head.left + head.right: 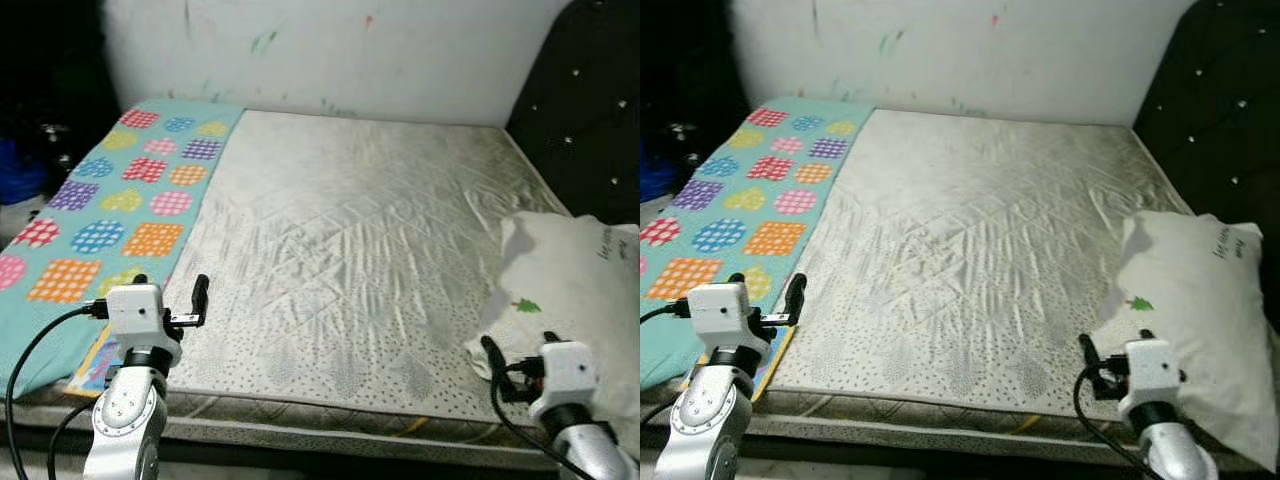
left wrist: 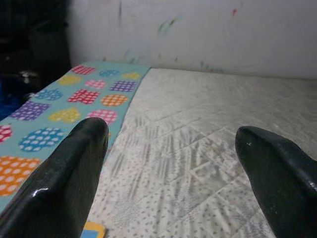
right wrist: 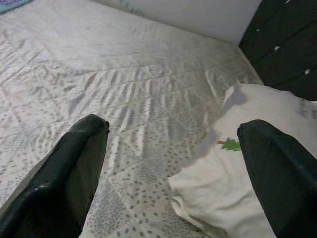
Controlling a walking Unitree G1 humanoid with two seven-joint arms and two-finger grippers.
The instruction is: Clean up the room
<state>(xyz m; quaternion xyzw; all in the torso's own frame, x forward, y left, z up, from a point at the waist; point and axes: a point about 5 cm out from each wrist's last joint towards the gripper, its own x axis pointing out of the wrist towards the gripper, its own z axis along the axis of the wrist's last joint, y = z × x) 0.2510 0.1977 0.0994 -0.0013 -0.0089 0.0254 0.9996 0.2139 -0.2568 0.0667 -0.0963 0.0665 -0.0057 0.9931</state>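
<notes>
A bed with a pale quilted mattress (image 1: 350,240) lies before me. Along its left side lies a teal blanket (image 1: 110,215) with coloured dotted patches. A white pillow (image 1: 570,290) with a small green tree print (image 3: 231,145) rests at the bed's right front edge. My left gripper (image 1: 170,290) is open over the front left corner, at the seam between blanket and mattress, with nothing between its fingers (image 2: 74,163). At the front right, my right gripper (image 1: 520,345) is open too, just in front of the pillow's near corner and apart from it.
A black tufted headboard (image 1: 590,110) stands along the bed's right side. A white wall (image 1: 330,50) with paint marks is behind. A flat colourful thing (image 1: 98,362) pokes out under the blanket's front edge. Dark clutter (image 1: 30,150) lies left of the bed.
</notes>
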